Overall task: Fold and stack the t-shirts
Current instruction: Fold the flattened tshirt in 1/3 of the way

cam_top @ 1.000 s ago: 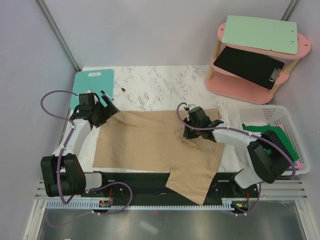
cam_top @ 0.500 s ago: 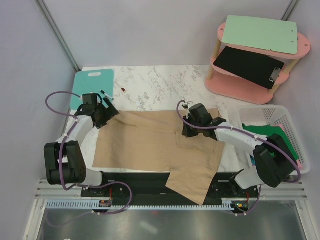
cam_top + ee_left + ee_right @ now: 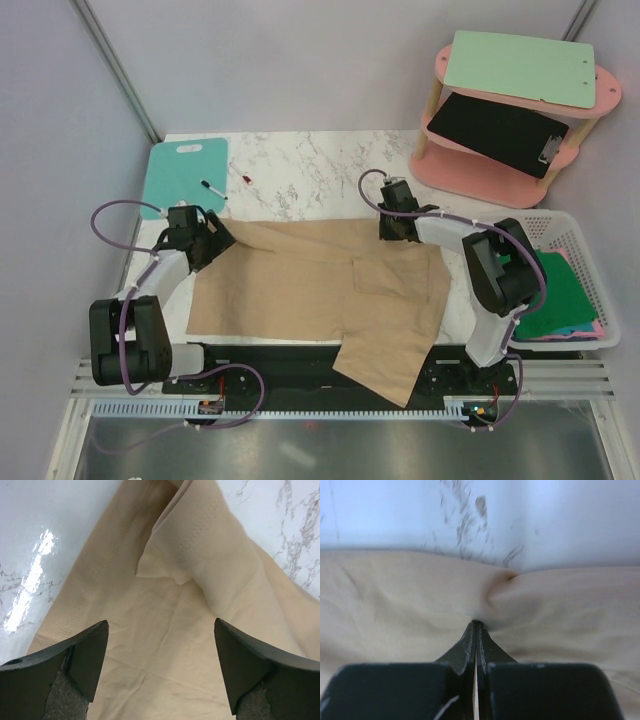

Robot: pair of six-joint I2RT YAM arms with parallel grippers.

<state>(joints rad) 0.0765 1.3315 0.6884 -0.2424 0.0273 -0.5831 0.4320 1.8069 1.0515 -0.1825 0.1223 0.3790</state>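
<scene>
The right gripper is pinched fully closed on a small pucker of the tan t-shirt at its far edge. The left gripper hangs wide apart over the folded hem at the shirt's left corner, gripping nothing. From where I stand, that is the worry: a pull from one side alone could drag the shirt askew, the thin pinch could slip, and the flap draped over the near edge of the table could tug it off. I count one shirt spread out, one green garment in the one basket, and two arms.
</scene>
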